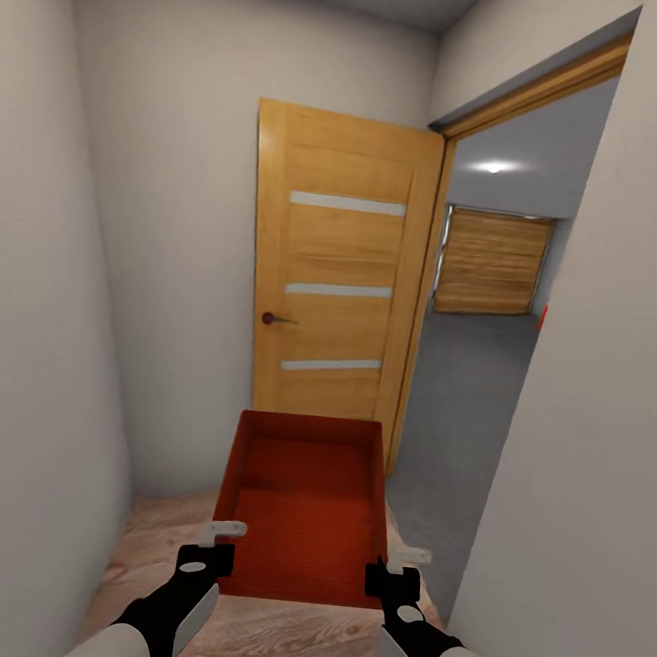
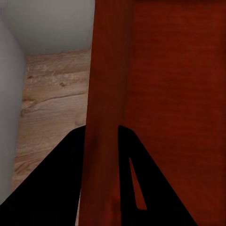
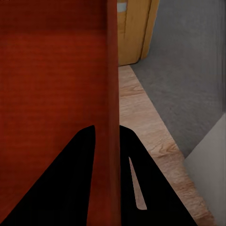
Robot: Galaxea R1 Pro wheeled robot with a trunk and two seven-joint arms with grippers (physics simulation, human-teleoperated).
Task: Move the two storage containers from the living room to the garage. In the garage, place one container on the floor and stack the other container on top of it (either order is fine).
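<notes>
I hold one orange-red storage container (image 1: pixel 301 507) out in front of me, level, above the wood-plank hallway floor. My left gripper (image 1: pixel 215 549) is shut on its left wall (image 2: pixel 106 117), one finger inside and one outside. My right gripper (image 1: pixel 398 571) is shut on its right wall (image 3: pixel 112 94) in the same way. The container is empty. Through the doorway at the right lies the garage with its dark grey floor (image 1: pixel 462 402) and a wooden roller door (image 1: pixel 490 264).
A narrow hallway with pale walls close on both sides. An open wooden door (image 1: pixel 334 269) with a dark handle (image 1: pixel 274 318) stands ahead against the far wall. The doorway frame (image 1: pixel 421 307) is to its right. A small red shape (image 1: pixel 543 317) shows at the wall's edge.
</notes>
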